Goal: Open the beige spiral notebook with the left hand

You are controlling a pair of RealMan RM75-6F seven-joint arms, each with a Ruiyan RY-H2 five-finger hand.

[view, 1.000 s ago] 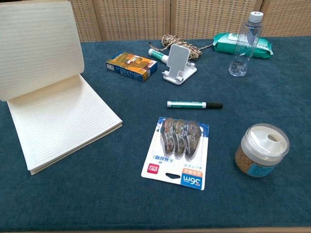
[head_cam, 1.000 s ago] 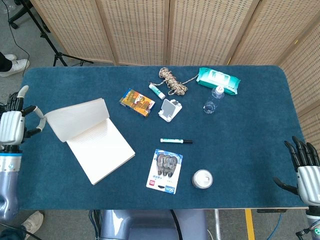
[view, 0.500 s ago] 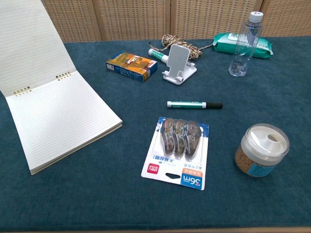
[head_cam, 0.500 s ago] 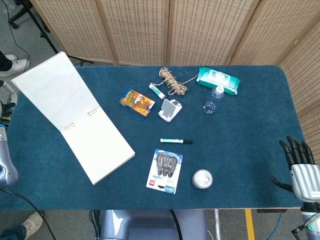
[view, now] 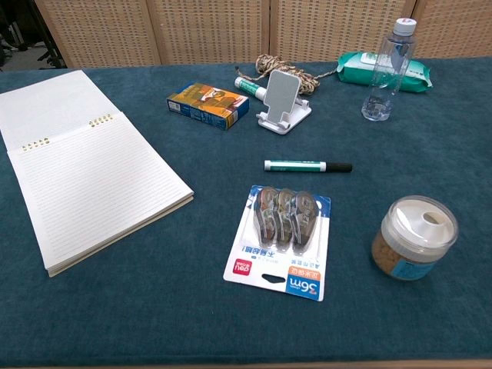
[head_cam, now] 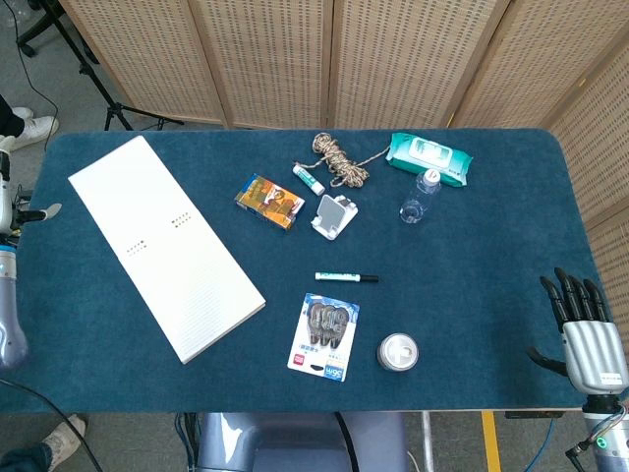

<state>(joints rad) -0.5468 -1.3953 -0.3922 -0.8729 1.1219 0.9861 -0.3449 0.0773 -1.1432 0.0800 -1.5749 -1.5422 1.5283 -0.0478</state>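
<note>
Blue felt covered the table (head_cam: 472, 226) before you. Your right hand (head_cam: 588, 334) hung off the near right corner, fingers spread, holding nothing. Farther left, the beige spiral notebook (head_cam: 162, 241) lay flat and fully open, lined pages up. Your left hand (head_cam: 8, 211) was barely visible past the left edge; its fingers I couldn't tell. Opening looked finished; you only needed to retreat.

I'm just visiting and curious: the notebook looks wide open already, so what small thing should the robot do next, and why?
Probably just draw the left hand back to rest. The notebook lies flat and open on the table, cover folded back, and the hand sits off the table's edge, touching nothing.
</note>
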